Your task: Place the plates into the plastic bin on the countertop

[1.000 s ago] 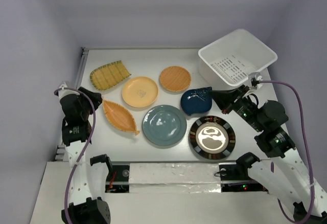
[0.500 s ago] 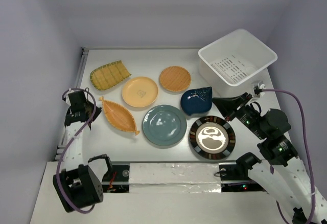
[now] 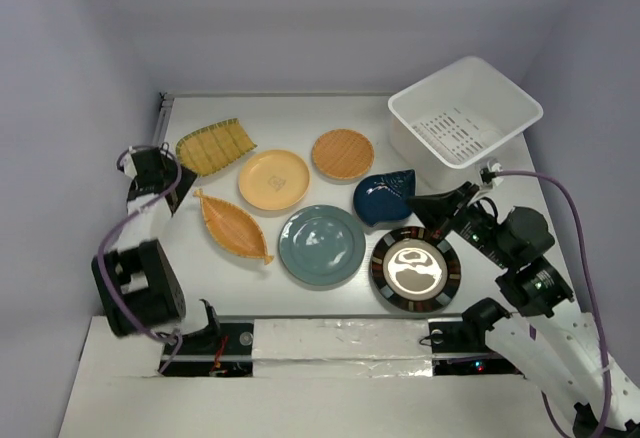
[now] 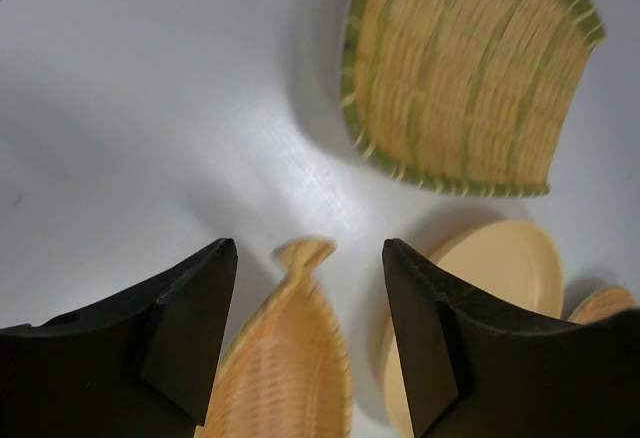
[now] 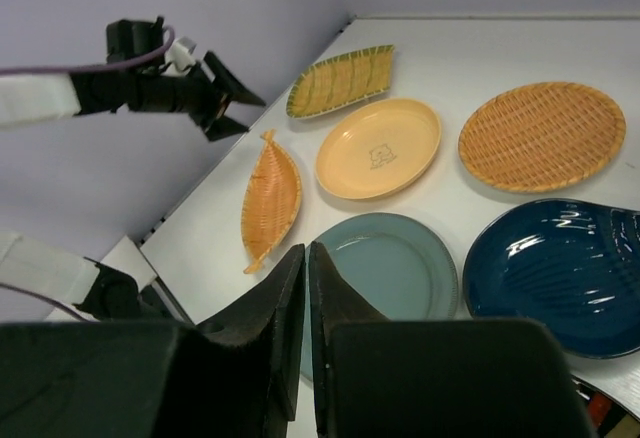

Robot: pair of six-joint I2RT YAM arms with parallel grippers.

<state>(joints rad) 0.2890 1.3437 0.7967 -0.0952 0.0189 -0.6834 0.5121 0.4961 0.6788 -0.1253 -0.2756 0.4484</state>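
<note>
left gripper jaws apart above 10 o'clock tip of orange leaf plate. right gripper pinched together, empty, 3 o'clock of dark-blue plate.

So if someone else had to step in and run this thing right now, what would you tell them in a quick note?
Left gripper: open, empty, pointed at the tip of the orange leaf plate, not touching it.
Right gripper: shut, empty, beside the dark-blue leaf plate.
Plates: all seven lie on the countertop; the others are the ribbed plate, yellow plate, woven plate, grey-blue plate and black-rimmed plate.
Bin: far right corner, nothing in it.
Done: nothing yet.
Left: every plate into the bin.
</note>
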